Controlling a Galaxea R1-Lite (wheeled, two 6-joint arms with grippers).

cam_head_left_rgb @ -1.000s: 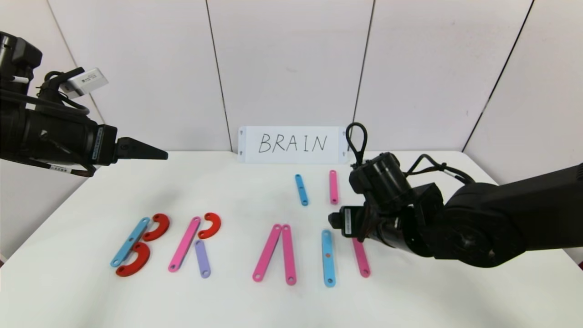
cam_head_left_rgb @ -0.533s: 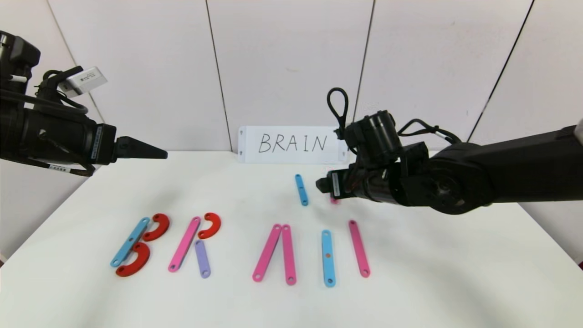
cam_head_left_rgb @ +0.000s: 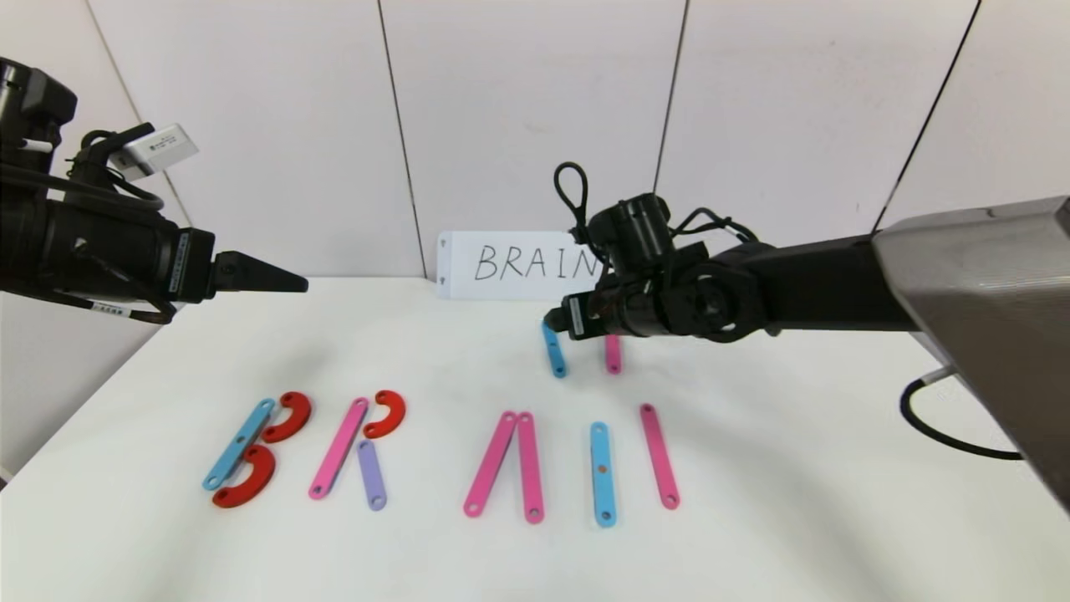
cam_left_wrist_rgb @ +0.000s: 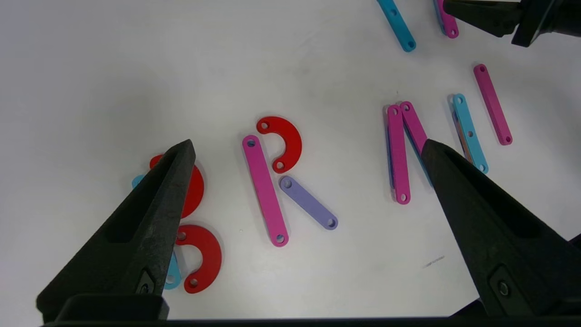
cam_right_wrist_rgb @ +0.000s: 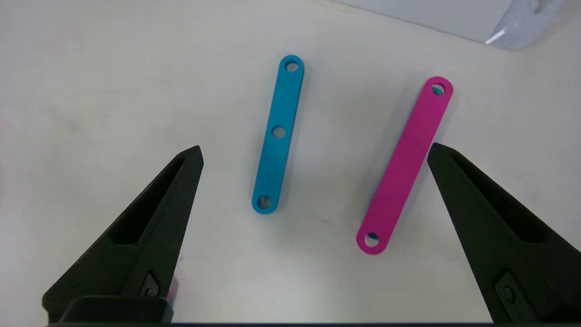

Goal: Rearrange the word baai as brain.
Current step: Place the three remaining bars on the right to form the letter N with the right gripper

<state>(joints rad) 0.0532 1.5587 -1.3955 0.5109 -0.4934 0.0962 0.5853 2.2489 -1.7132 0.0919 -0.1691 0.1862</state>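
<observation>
A: Where is the right gripper [cam_right_wrist_rgb: 313, 154]?

B: It hangs over the far part of the table [cam_head_left_rgb: 794, 502], above two loose strips: a short blue strip [cam_right_wrist_rgb: 278, 134] and a short pink strip [cam_right_wrist_rgb: 405, 165]. Its jaws stand wide apart and they hold nothing. The two strips lie flat between the jaws in the wrist view, not touching each other.

A: And the letters [cam_head_left_rgb: 435, 456]?

B: They lie in a row on the near part of the table. From the robot's left: a blue strip with two red curves, then a pink strip [cam_head_left_rgb: 338, 447] with a red curve [cam_head_left_rgb: 385, 413] and a purple strip [cam_head_left_rgb: 371, 474], then two pink strips that meet at the top, then a long blue strip [cam_head_left_rgb: 603, 473], then a long pink strip [cam_head_left_rgb: 659, 456] just beside it. I think something orange lies under the long blue strip, but it is hard to see.

A: The left gripper [cam_left_wrist_rgb: 308, 150]?

B: It is raised at the left side, jaws wide apart, empty. A white card [cam_head_left_rgb: 535, 265] with BRAIN stands at the wall
</observation>
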